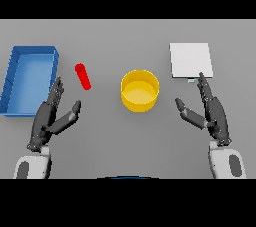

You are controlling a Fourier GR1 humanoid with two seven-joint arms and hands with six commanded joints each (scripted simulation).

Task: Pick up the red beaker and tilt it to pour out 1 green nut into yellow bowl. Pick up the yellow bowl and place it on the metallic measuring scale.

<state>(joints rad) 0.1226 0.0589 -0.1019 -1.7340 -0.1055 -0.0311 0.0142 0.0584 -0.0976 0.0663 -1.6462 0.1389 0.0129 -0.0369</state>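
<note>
Currently, we hold nothing: left hand (51, 116) and right hand (210, 112) rest open. The red beaker (83, 76) sits at 10 o'clock from the yellow bowl (140, 90), scale (190, 60) at 2 o'clock. Overtilting could spill extra nuts.

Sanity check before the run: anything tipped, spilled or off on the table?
The red beaker appears to stand upright between the blue tray and yellow bowl. No spill visible. Both hands open, touching nothing.
</note>
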